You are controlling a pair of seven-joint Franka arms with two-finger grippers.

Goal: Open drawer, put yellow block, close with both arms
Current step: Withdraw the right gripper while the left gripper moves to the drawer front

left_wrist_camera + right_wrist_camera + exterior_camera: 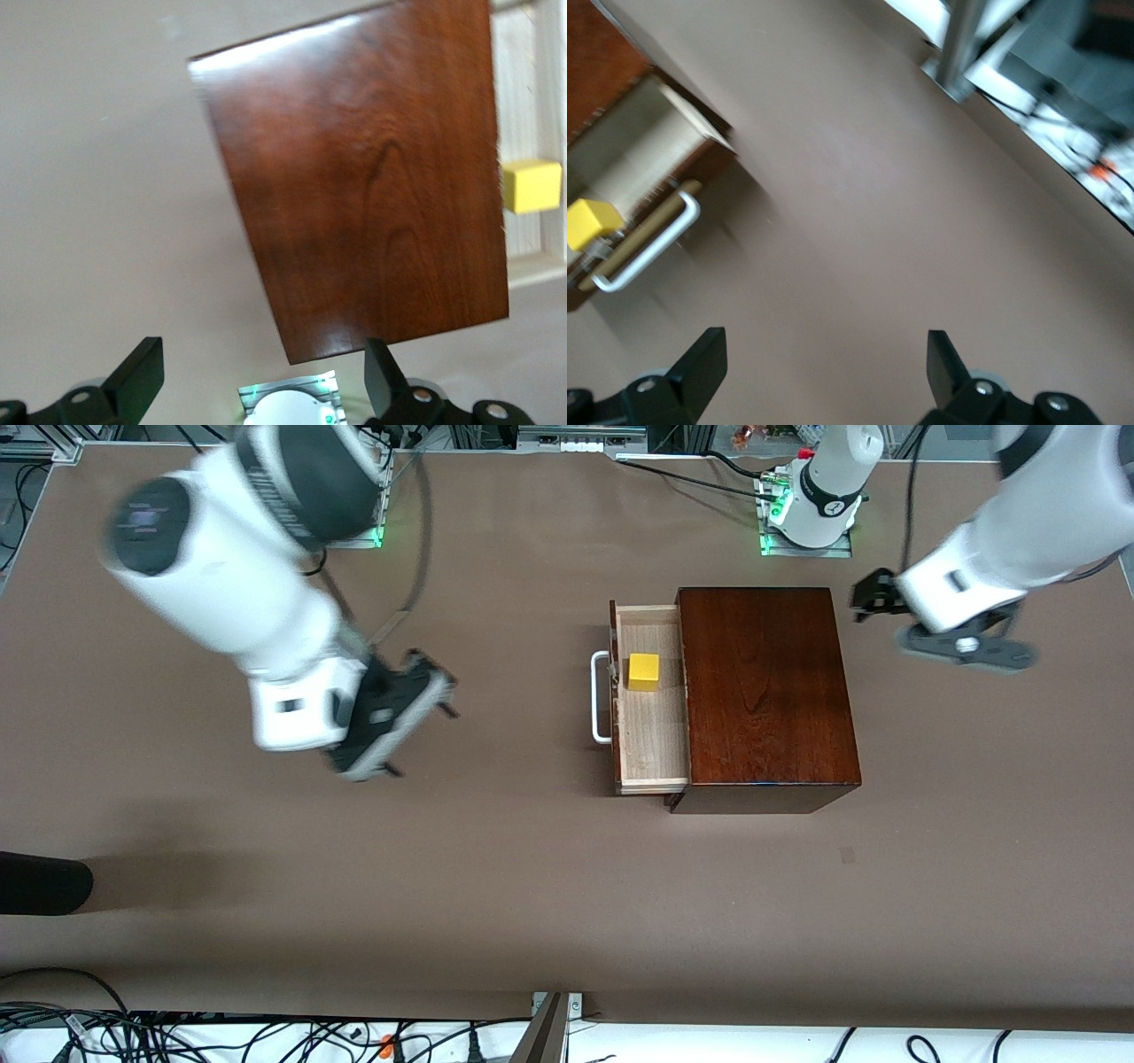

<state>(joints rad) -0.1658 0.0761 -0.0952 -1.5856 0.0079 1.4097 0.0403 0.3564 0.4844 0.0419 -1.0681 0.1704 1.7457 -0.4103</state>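
Note:
The drawer [651,726] stands pulled out of the mahogany box [766,691] toward the right arm's end, its white loop handle [601,697] in front. The yellow block [644,671] sits in the tray. My right gripper [423,733] is open and empty over bare table, apart from the handle. Its wrist view shows its gripper [824,363], the handle [651,248] and the block [589,221]. My left gripper [873,595] is open and empty beside the box, toward the left arm's end. Its wrist view shows its gripper [261,372], the box top [372,177] and the block [532,186].
The left arm's base [819,505] stands close to the box, farther from the front camera. A dark object [40,883] pokes in at the table's edge at the right arm's end. Cables [177,1036] lie along the near edge.

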